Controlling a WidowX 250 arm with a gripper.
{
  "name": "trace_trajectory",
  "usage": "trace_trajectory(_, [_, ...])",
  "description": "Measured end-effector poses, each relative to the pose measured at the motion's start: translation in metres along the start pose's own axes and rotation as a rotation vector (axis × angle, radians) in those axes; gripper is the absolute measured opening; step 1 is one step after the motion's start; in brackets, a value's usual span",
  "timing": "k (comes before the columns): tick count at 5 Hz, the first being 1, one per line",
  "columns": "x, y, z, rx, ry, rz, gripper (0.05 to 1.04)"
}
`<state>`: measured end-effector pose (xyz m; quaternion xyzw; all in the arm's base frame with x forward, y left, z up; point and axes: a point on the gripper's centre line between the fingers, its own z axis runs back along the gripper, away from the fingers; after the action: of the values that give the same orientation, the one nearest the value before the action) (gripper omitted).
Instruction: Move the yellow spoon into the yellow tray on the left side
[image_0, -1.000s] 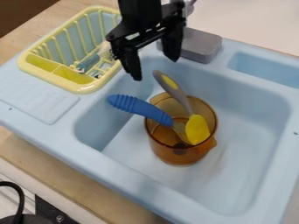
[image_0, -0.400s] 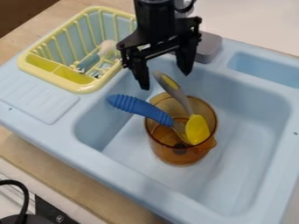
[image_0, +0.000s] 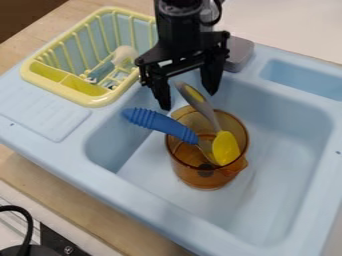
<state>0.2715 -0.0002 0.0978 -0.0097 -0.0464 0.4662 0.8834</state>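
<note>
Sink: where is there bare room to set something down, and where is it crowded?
Bare are the sink floor right of the amber cup and the ridged panel beside the yellow tray. Crowded: the cup's mouth, with the yellow spoon and blue handle, and around the gripper, jaws apart.

I see my bench (image_0: 73, 202) in pale wood, a dark brown area (image_0: 23, 14) upper left, and a whitish surface (image_0: 287, 25) upper right.

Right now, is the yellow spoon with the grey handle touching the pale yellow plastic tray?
Apart. In the camera view, the spoon leans in the amber see-through cup, and light blue sink shows between it and the tray.
</note>
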Motion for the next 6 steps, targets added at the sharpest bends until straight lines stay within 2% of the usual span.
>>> trace_trajectory(1, [-0.001, -0.003, -0.005, 0.002, -0.029, -0.011, 0.998])
trace_trajectory(3, [-0.004, -0.005, -0.015, 0.015, -0.031, -0.033, 0.971])
trace_trajectory(5, [0.000, -0.002, -0.014, 0.009, -0.045, -0.008, 0.424])
trace_trajectory(6, [0.003, 0.005, -0.005, 0.019, -0.056, 0.021, 0.314])
